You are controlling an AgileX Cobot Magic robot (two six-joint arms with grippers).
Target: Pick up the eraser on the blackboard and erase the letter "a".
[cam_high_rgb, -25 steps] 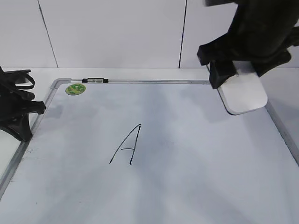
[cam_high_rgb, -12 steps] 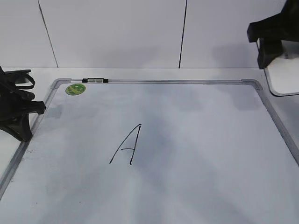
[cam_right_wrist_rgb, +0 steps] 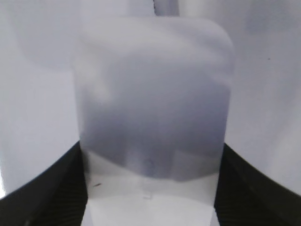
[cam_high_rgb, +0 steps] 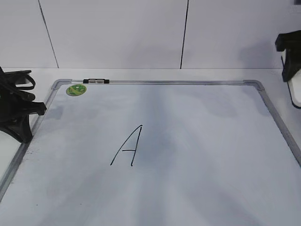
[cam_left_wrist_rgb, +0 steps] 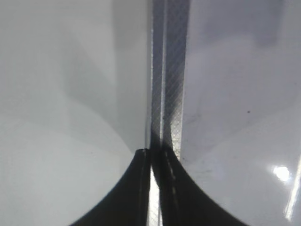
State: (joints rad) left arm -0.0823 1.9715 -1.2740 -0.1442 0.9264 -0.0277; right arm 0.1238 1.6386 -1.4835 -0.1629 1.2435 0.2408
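The eraser (cam_right_wrist_rgb: 153,103) is a white rounded block that fills the right wrist view. My right gripper (cam_right_wrist_rgb: 151,162) is shut on it, one finger on each long side. In the exterior view this gripper (cam_high_rgb: 289,52) and a white strip of the eraser (cam_high_rgb: 297,89) sit at the far right edge, beyond the blackboard's right frame. The blackboard (cam_high_rgb: 211,141) is white with a silver frame. No small lowercase "a" shows on it, only a tall slanted capital "A" (cam_high_rgb: 129,147). My left gripper (cam_high_rgb: 21,115) is shut and empty, over the board's left frame (cam_left_wrist_rgb: 169,70).
A round green sticker (cam_high_rgb: 75,89) sits at the board's top left corner. A small black and white clip (cam_high_rgb: 96,81) lies on the top frame. White wall panels stand behind the table. Faint grey smears cover the board.
My right gripper has carried the eraser from over the board's top right corner off to the right, almost out of the exterior view. The left arm has not moved.
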